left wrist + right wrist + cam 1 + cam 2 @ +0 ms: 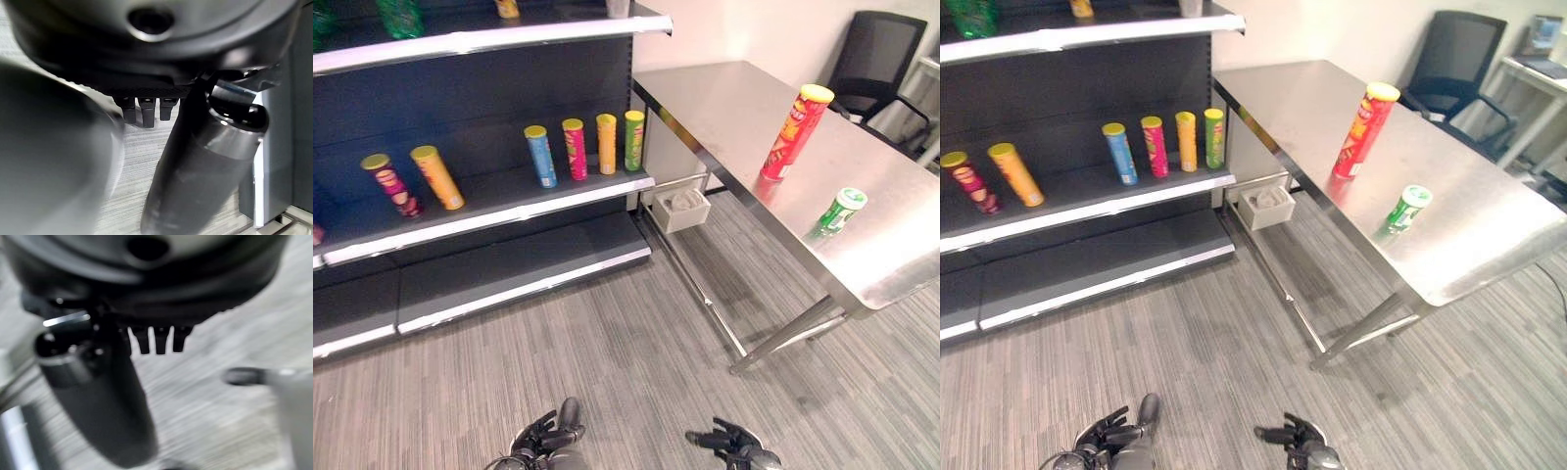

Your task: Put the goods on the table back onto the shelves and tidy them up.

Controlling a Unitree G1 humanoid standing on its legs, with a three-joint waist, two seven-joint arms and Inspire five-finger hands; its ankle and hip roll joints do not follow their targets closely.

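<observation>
On the steel table [724, 108] two goods stand apart from each other: a tall red chip can [795, 133] with a yellow lid, upright near the middle of the top, and a smaller green can [838, 211] with a white lid, nearer the table's front edge and upright too. Neither is touched by anything.

To the left stands the dark shelf unit [480, 201]. On its middle shelf a row of four cans is lined up close together — a blue can [540, 157], a pink can [574, 149], a yellow can [606, 144] and a light green can [633, 140]. Further left on the same shelf are an orange can [437, 177] and a dark red can [391, 185], both upright and set well apart from the row. Green items and other goods sit on the top shelf, too cut off to tell.

A small white box [681, 209] sits under the table by the shelf's end, and a black office chair [876, 59] stands behind the table.

Both hands hang low over the striped grey carpet [607, 343], well away from the table and shelves. The left hand [548, 439] and the right hand [736, 446] hold nothing — fingers loosely bent, thumbs standing out.
</observation>
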